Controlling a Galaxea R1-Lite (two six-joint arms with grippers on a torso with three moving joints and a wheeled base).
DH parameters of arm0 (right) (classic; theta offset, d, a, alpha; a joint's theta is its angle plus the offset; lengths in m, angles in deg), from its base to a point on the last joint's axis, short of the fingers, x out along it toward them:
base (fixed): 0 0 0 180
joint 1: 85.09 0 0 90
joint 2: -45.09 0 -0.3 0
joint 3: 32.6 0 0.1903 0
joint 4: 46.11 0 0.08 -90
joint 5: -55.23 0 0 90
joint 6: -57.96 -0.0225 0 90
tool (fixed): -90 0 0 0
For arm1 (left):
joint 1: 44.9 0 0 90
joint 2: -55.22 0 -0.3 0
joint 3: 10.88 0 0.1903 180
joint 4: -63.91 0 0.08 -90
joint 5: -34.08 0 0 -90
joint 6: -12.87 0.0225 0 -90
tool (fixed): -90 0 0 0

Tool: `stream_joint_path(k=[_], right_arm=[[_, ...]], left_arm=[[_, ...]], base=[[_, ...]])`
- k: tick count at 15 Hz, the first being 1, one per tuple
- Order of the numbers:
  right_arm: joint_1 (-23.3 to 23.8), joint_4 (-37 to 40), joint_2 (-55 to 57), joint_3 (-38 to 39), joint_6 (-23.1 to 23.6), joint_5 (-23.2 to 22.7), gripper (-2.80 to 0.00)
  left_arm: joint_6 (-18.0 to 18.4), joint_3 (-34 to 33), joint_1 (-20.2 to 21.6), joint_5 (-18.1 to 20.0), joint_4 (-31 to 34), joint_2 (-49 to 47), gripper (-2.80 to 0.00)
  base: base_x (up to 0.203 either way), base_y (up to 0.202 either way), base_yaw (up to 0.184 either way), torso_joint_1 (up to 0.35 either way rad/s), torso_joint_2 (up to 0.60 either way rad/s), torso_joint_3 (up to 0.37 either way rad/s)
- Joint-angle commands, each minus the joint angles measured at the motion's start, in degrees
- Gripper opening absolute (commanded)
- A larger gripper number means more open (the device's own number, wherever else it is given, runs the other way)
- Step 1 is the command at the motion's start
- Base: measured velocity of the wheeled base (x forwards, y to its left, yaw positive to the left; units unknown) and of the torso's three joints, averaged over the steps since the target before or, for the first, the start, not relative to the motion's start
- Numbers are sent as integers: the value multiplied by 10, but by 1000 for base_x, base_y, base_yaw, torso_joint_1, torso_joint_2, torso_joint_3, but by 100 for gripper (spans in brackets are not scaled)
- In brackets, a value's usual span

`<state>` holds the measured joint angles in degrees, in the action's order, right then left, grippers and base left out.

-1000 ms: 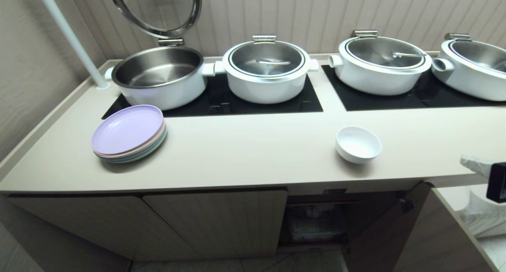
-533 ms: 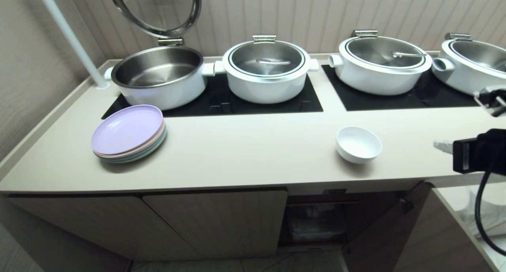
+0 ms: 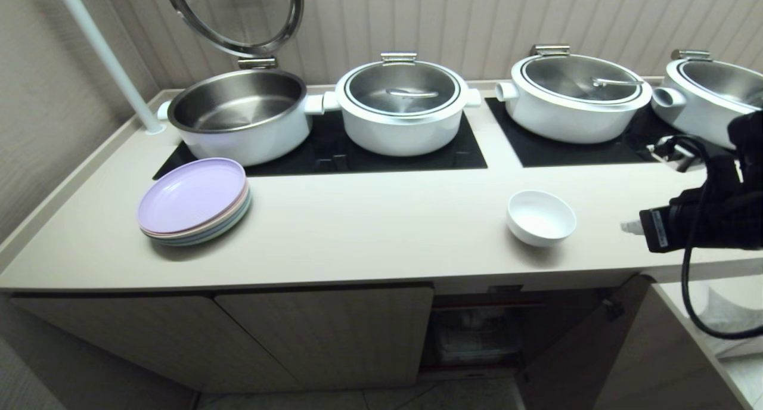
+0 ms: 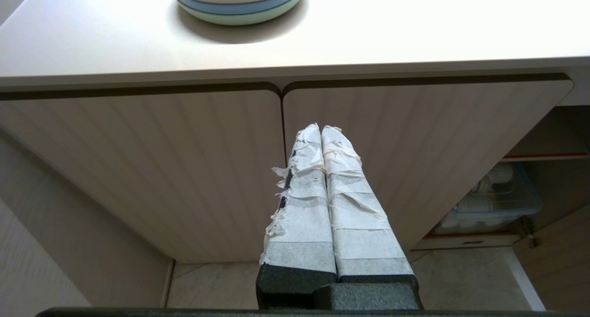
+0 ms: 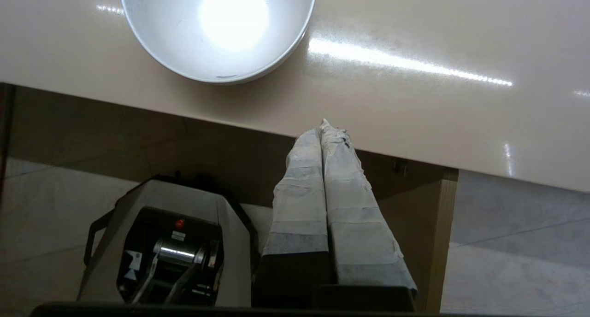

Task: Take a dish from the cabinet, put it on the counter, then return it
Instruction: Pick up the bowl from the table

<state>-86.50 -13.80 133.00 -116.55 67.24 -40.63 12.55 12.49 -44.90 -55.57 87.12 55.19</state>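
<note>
The dish (image 3: 541,217), a small white bowl, stands upright and empty on the beige counter (image 3: 387,231) near its front edge, and it also shows in the right wrist view (image 5: 216,31). My right gripper (image 3: 625,226) hovers just right of the dish, over the counter's front edge, apart from it. Its taped fingers are shut with nothing between them (image 5: 324,126). The cabinet (image 3: 334,332) below has its right door (image 3: 572,350) swung open. My left gripper (image 4: 320,129) is shut and parked low before the closed cabinet doors (image 4: 184,169).
A stack of pastel plates (image 3: 194,201) sits at the counter's left. Several white pots (image 3: 400,106) stand on black glass panels (image 3: 471,154) at the back, the leftmost with its lid raised. A clear bin of white bowls (image 4: 488,202) rests inside the open compartment. A white pole (image 3: 107,58) rises at back left.
My right arm has come down and in from the right edge and swung left, bringing its shut gripper close beside the dish. The dish has not moved.
</note>
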Motion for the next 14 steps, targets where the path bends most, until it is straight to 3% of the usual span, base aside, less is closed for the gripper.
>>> stream_joint_path(k=[1, 9, 14], right_arm=[[-6, 27, 32, -37, 1, -1, -280], [-10, 73, 132, -193, -3, -1, -280], [-10, 142, 180, -301, -4, -1, -280]], left_arm=[[0, 0, 0, 0, 0, 0, -280], [0, 0, 0, 0, 0, 0, -280], [0, 0, 0, 0, 0, 0, -280]], base=[[0, 0, 0, 0, 0, 0], [0, 0, 0, 0, 0, 0], [0, 0, 0, 0, 0, 0]])
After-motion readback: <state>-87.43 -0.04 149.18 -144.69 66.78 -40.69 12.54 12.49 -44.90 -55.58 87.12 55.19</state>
